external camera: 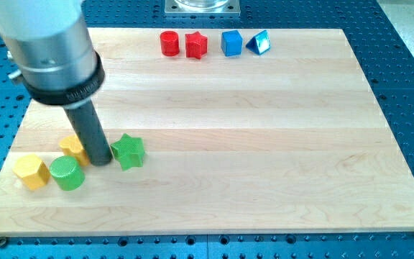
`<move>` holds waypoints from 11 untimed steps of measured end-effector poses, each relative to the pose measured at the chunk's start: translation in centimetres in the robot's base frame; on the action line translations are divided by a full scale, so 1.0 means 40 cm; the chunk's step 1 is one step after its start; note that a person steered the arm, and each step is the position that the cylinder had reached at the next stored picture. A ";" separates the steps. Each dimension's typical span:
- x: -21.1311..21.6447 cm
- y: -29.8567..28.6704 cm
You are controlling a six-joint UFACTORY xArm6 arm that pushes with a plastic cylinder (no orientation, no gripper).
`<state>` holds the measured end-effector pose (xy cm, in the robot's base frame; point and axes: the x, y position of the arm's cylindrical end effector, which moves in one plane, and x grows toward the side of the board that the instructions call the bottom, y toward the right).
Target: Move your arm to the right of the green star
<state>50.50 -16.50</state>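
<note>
The green star point(129, 151) lies on the wooden board point(264, 129) at the view's lower left. My tip point(100, 160) rests on the board just left of the green star, touching or nearly touching it. The rod partly hides a yellow block point(74, 147) behind it. A green cylinder point(67, 173) sits just below and left of my tip.
A yellow hexagonal block point(30, 170) lies at the far lower left. Along the view's top stand a red cylinder point(169, 43), a red star point(196, 45), a blue cube-like block point(231, 42) and a blue triangular block point(258, 43).
</note>
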 end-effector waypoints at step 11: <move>-0.068 0.392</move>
